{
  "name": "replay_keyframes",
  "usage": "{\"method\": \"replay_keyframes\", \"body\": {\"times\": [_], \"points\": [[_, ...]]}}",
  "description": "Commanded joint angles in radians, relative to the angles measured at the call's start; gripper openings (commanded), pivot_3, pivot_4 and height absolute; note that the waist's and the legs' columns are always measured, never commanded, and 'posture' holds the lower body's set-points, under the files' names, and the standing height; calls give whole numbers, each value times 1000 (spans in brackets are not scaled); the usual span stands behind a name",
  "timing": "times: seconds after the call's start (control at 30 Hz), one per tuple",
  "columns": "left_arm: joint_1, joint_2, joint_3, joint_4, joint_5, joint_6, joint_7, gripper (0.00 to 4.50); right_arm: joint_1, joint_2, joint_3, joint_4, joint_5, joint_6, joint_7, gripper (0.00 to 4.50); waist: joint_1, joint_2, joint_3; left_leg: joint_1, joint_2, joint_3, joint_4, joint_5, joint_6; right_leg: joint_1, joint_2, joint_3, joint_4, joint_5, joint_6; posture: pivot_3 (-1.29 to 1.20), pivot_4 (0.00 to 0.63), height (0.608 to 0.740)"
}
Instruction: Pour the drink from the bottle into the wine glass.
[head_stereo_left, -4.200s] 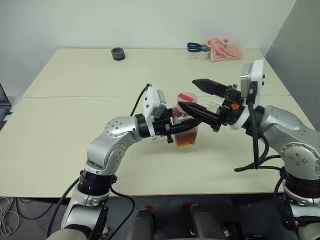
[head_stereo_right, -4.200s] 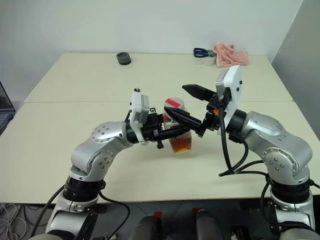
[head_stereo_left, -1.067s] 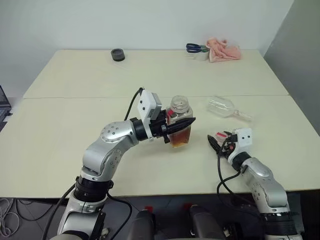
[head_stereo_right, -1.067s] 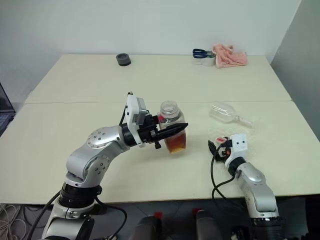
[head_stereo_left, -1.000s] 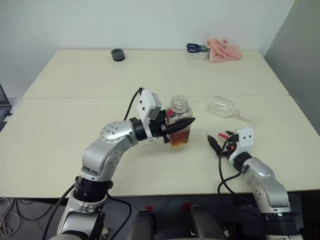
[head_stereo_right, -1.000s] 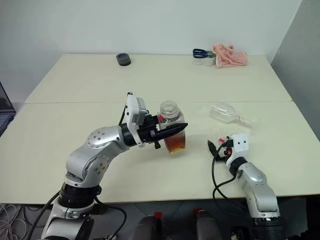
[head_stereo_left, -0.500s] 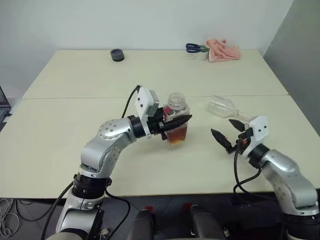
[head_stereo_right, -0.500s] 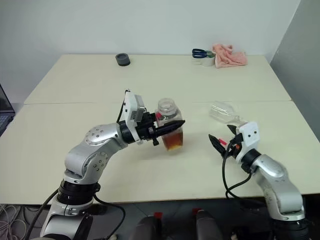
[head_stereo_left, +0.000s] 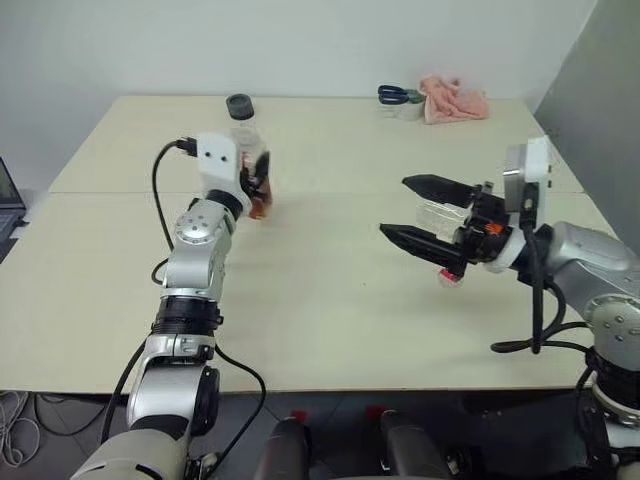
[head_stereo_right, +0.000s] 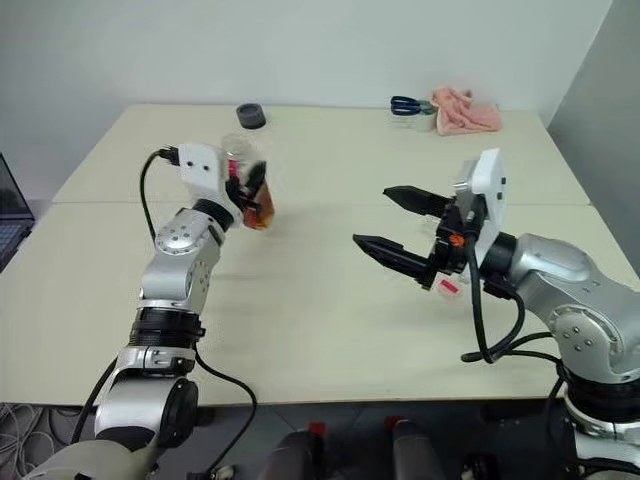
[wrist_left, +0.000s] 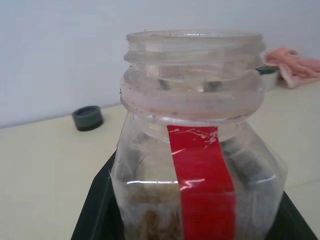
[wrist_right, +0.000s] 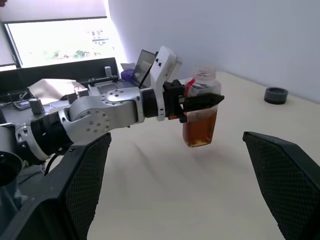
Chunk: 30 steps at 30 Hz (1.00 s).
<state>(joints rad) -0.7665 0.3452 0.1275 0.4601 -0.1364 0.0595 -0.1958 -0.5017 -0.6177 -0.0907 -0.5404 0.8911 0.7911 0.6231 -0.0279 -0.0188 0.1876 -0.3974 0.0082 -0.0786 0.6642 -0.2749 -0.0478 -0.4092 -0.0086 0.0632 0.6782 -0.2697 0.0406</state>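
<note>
Stretching forward, left fingers (wrist_right: 202, 101) clamp the bottle (wrist_right: 201, 113) (uncapped); right fingers (head_stereo_left: 425, 212) spread.

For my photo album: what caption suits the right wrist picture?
Left gripper holds an open bottle of amber drink above the table.

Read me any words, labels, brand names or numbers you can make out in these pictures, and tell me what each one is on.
None can be read.
The bottle carries a plain red label strip with scuffs and no lettering.
The grippers and the table bear no visible text.
</note>
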Motion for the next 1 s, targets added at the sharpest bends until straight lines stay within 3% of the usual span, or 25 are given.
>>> {"method": "replay_keyframes", "body": {"times": [0.03,0.37,0.67,0.8,1.0], "points": [[-29,-11,41,81,10,-119,44,1730,-12,6,12,-2,-26,-33,12,4491,0,0,0,-1,0,0,0,0,0,-1,-2,0,0,0,0,0,150,740],[-9,-16,77,240,-7,-265,29,1730,-14,24,22,17,-50,-63,27,4491,0,0,0,-1,-8,-2,1,0,0,-1,-5,-2,2,0,1,0,150,740],[23,-7,109,246,-3,-247,64,4474,-7,30,16,16,-63,-69,16,4500,-1,0,0,-1,-9,-3,1,1,1,-1,-6,-2,3,0,1,0,150,740],[66,-6,100,199,14,-214,80,4474,-3,30,11,19,-65,-67,13,4500,-2,0,0,-1,-10,-3,1,1,1,-1,-8,-2,3,0,1,0,150,740],[312,-20,61,-136,-6,-4,41,4474,108,-56,-16,15,-114,-57,31,4500,-2,0,-1,-1,-12,-3,0,1,1,-1,-10,-2,2,0,1,0,150,740]]}}
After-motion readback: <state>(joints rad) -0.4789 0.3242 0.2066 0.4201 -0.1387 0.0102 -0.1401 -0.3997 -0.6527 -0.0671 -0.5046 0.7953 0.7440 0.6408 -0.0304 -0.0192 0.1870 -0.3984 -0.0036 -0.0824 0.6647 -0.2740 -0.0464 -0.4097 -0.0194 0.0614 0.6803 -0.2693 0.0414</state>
